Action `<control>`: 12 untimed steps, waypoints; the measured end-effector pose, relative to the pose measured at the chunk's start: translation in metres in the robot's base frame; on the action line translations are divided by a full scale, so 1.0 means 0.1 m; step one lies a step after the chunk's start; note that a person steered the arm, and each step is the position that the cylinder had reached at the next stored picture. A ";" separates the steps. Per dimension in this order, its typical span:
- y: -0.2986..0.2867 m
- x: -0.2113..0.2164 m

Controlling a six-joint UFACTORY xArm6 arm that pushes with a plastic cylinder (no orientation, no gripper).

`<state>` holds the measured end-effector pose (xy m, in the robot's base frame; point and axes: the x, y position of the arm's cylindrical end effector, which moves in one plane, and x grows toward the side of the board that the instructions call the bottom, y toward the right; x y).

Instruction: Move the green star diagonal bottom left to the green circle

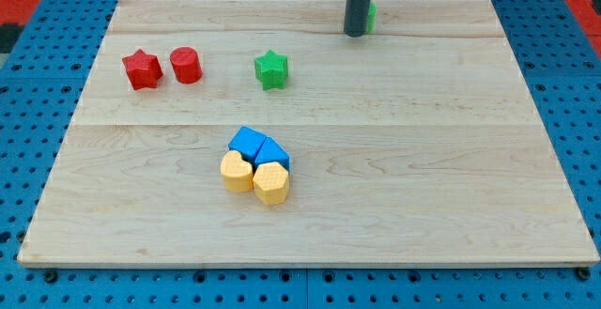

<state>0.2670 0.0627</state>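
The green star lies on the wooden board in its upper middle part. The green circle is near the view's top, mostly hidden behind my rod; only a green sliver shows at the rod's right. My tip rests on the board against the circle's left side, up and to the right of the green star and well apart from it.
A red star and a red cylinder sit side by side at the left. Two blue blocks and two yellow blocks cluster below the green star, near the board's middle.
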 end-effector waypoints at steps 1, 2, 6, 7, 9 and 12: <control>-0.17 -0.08; 0.04 -0.28; -0.07 1.00; -0.75 1.24; -1.23 0.91; -1.49 0.59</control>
<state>0.3262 -0.0864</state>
